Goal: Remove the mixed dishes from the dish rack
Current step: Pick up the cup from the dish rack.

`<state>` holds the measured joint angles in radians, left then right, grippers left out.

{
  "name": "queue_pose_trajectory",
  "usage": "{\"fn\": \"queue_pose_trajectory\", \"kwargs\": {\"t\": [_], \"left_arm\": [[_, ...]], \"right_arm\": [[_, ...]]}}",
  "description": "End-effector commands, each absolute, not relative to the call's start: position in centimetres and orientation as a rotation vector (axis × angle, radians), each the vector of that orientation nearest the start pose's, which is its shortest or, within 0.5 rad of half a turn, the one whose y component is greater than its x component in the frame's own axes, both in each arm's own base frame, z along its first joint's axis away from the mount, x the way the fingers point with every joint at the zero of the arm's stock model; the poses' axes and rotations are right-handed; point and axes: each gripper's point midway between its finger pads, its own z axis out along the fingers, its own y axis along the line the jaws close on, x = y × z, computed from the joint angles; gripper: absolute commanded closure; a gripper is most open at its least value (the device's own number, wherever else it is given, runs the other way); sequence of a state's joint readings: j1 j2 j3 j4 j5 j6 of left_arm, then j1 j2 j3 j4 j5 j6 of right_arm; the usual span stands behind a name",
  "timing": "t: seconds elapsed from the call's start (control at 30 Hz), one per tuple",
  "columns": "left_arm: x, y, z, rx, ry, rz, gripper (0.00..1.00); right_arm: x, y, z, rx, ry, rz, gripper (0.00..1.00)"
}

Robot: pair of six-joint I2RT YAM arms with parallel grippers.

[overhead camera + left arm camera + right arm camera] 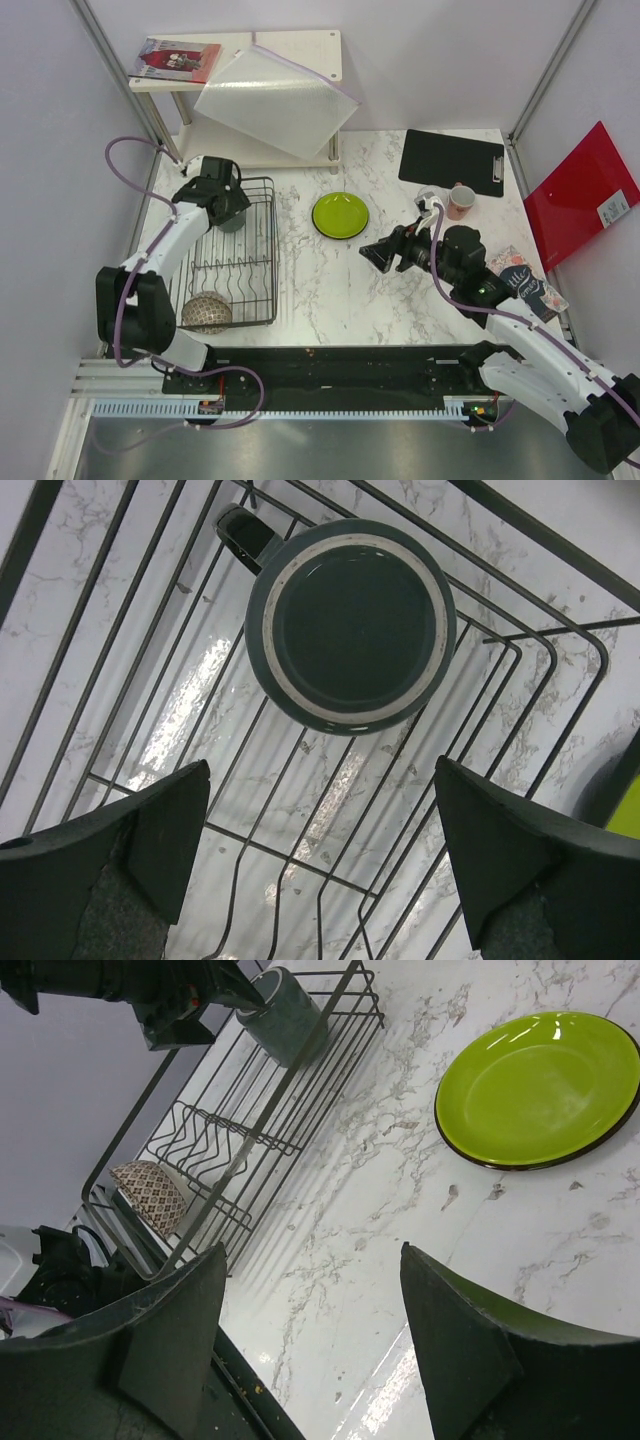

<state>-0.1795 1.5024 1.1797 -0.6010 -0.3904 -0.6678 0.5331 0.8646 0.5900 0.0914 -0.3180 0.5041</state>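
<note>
The left arm rises from its base at the near left corner of the table and runs forward along the left side of the dish rack. Its wrist is turned downward over the rack's far end. The left gripper hangs directly above the dark grey-green mug, fingers fully spread, no contact. The mug stands in the rack's far end. The brown patterned bowl sits in the near end.

The lime-green plate lies flat on the table, right of the rack and clear of it.

The right arm extends diagonally from the near right corner toward the table's middle. The right gripper points leftward, near the plate, fingers parted and holding nothing.

The pink cup stands near the far right corner, beside the black clipboard.
</note>
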Motion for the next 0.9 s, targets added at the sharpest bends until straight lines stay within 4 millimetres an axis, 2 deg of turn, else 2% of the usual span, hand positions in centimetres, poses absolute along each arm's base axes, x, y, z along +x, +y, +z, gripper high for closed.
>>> {"fn": "queue_pose_trajectory", "kwargs": {"t": [0.0, 0.03, 0.23, 0.5, 0.87], "left_arm": [[40.3, -2.7, 14.2, -0.88, 2.205, 0.057, 0.01], [40.5, -2.6, 13.5, -0.885, 2.219, 0.07, 0.01], [42.1, -2.2, 12.8, -0.906, 2.2, 0.091, 0.01], [43.3, -0.2, 11.7, -0.959, 2.2, 0.103, 0.01], [44.1, -0.1, 9.2, -0.94, 2.263, 0.14, 0.01]], "right_arm": [[23.4, 23.1, 24.4, -0.266, 1.736, 1.087, 0.23], [23.3, 23.1, 24.3, -0.262, 1.742, 1.093, 0.23], [23.0, 22.8, 23.8, -0.257, 1.754, 1.085, 0.23], [23.1, 22.8, 23.4, -0.251, 1.771, 1.083, 0.23], [23.5, 23.0, 22.0, -0.241, 1.813, 1.077, 0.23]]}}
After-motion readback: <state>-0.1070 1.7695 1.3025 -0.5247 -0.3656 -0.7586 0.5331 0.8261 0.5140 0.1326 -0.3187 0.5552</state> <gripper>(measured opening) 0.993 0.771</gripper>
